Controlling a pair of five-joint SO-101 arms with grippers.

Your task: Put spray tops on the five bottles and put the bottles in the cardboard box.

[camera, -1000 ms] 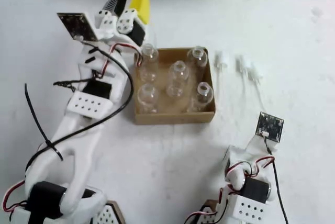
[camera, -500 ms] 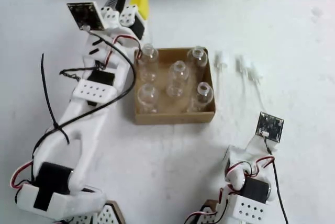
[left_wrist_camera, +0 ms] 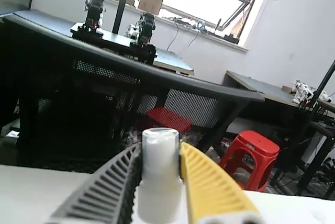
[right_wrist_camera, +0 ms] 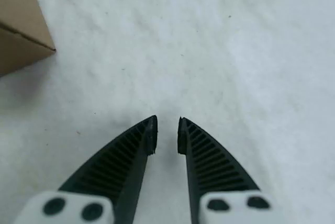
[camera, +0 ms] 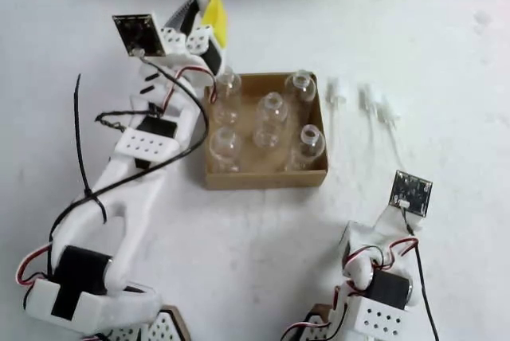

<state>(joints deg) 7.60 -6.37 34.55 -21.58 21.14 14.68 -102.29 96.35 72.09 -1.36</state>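
Note:
The cardboard box (camera: 266,175) holds several clear bottles without tops, among them a bottle (camera: 227,85) at its back left corner. My left gripper (camera: 204,8) is held up just behind that corner, shut on a white spray top (left_wrist_camera: 158,174) between its grey and yellow fingers. Three more spray tops lie on the table right of the box: one spray top (camera: 338,92), a second spray top (camera: 370,98) and a third spray top (camera: 388,111). My right gripper (right_wrist_camera: 166,135) hovers low over bare table near a corner of the box (right_wrist_camera: 21,30), open by a narrow gap with nothing in it.
The right arm (camera: 374,277) is folded at the front right of the white table (camera: 446,62). The left arm (camera: 127,174) stretches along the box's left side. Behind the table stand a black desk (left_wrist_camera: 131,72) and a red stool (left_wrist_camera: 251,153).
The left arm has swung right and straightened, carrying the held spray top closer to the box's back left corner. The right arm has stayed still.

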